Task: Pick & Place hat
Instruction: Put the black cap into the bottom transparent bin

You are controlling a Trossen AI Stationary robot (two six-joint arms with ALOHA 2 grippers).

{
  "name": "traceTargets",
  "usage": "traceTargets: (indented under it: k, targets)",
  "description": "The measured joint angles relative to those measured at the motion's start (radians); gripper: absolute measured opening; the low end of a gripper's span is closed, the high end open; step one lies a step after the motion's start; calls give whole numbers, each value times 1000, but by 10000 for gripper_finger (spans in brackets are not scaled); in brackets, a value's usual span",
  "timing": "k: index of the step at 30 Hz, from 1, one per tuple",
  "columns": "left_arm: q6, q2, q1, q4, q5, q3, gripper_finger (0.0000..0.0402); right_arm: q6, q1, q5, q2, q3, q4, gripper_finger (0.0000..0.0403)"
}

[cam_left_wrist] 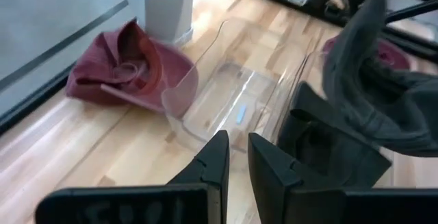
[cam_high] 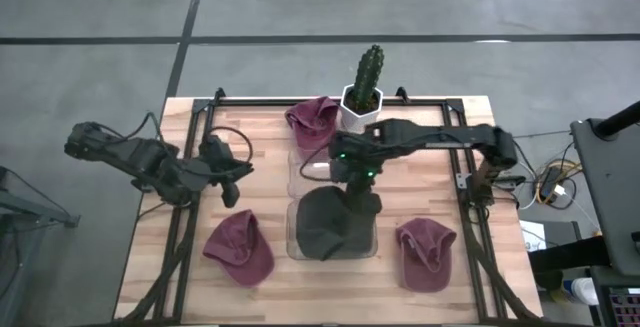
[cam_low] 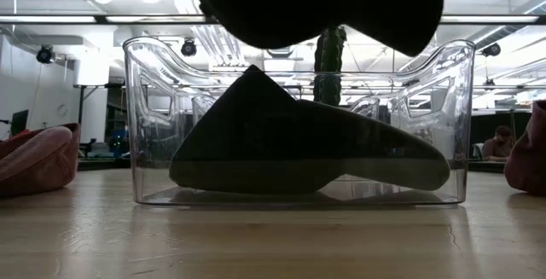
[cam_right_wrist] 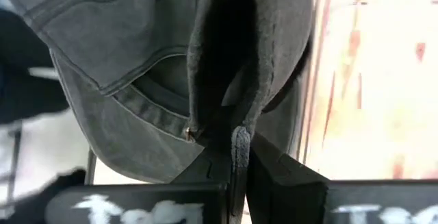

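My right gripper [cam_high: 352,179] is shut on a dark grey hat [cam_right_wrist: 171,66] and hovers over the near clear bin [cam_high: 296,239]. In the low view that hat [cam_low: 316,6] hangs above the bin's rim [cam_low: 299,50]. A second dark hat [cam_low: 299,155] lies on the bin's floor. Three maroon hats lie on the table: one by the pot [cam_high: 313,119], one near left [cam_high: 240,249], one near right [cam_high: 427,254]. My left gripper [cam_high: 226,175] is slightly open and waits over the table's left side, touching nothing. My right gripper pinches a folded edge of the grey hat [cam_right_wrist: 239,145] between its two fingers, coming from above and pointing down. The hat hangs slack below the fingers, lifted clear over the near bin, and it does not touch the hat inside.
A second clear bin [cam_left_wrist: 233,107] stands empty just beyond the near one. A cactus in a white pot [cam_high: 362,97] stands at the far edge. A black frame [cam_high: 200,117] rims the table. Bare wood shows along the near edge [cam_low: 273,236].
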Motion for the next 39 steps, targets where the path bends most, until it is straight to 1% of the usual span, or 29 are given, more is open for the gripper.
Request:
traceTargets:
  k: [6,10,13,16,20,24,27,30,33,39]
  targets:
    - [-91,0,0,25,3,-90,48,-102,4,-9,132,148,-109,12]
    - [-94,-3,0,64,4,-128,48,-126,3,-8,205,227,-147,13]
    - [-83,-11,0,86,4,-143,48,-132,4,-9,240,257,-164,13]
    - [-56,-23,0,107,4,-147,48,-135,3,-7,259,257,-161,13]
    - [21,-46,0,139,1,-149,48,-136,3,5,272,251,-155,13]
    - [137,-80,0,225,-5,-150,48,-129,3,54,275,236,-121,13]
    - [225,-113,0,306,-1,-164,48,-129,2,59,277,215,-113,13]
    - [281,-144,0,369,12,-186,48,-125,4,58,277,189,-104,13]
    - [296,-174,0,411,33,-224,48,-125,4,58,277,165,-97,13]
    - [278,-220,0,525,37,-325,48,-103,3,58,277,136,-74,13]
